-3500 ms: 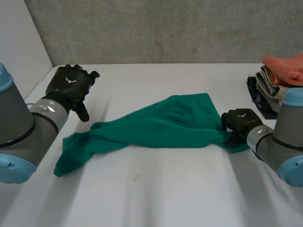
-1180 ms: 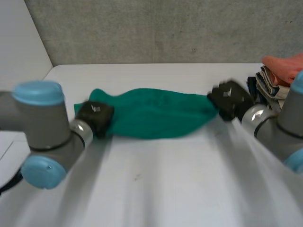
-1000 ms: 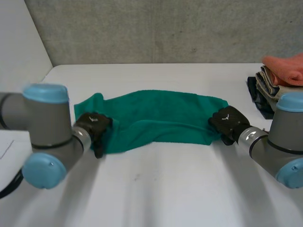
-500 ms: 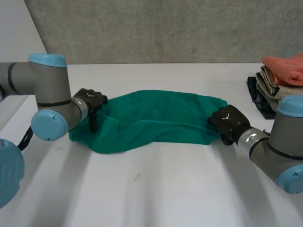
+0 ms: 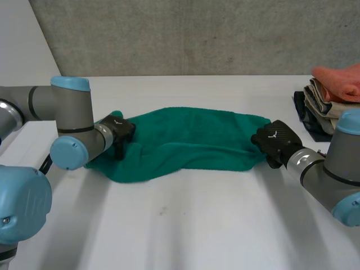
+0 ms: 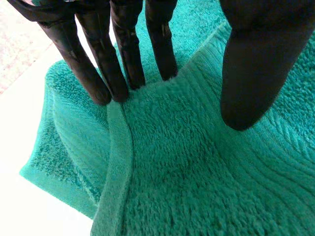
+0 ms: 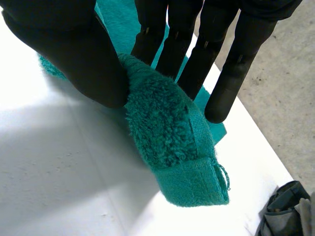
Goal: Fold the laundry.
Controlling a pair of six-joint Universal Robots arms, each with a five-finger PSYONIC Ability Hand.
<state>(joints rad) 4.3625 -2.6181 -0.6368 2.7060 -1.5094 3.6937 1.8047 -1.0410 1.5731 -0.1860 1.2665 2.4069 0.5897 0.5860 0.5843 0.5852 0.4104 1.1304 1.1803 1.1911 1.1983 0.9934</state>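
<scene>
A green towel (image 5: 191, 140) lies bunched in a long strip across the middle of the white table (image 5: 185, 225). My left hand (image 5: 119, 130) rests on its left end. In the left wrist view its straight fingers (image 6: 125, 44) touch the towel (image 6: 172, 162) along a raised, hemmed fold, and the thumb (image 6: 256, 64) sits apart on the pile. My right hand (image 5: 275, 140) is at the towel's right end. There its thumb (image 7: 74, 54) and fingers (image 7: 167, 44) pinch a rolled corner of the towel (image 7: 172, 142) just above the table.
A pile of folded laundry (image 5: 329, 101) topped by an orange cloth (image 5: 340, 79) stands at the table's right edge, close behind my right arm. A dark cloth (image 7: 283, 211) of that pile shows in the right wrist view. A concrete wall backs the table.
Both hands laid the towel out in a shorter, wider strip. My left hand then let go of the left end and settled onto it with straight fingers; the right hand kept its grip.
</scene>
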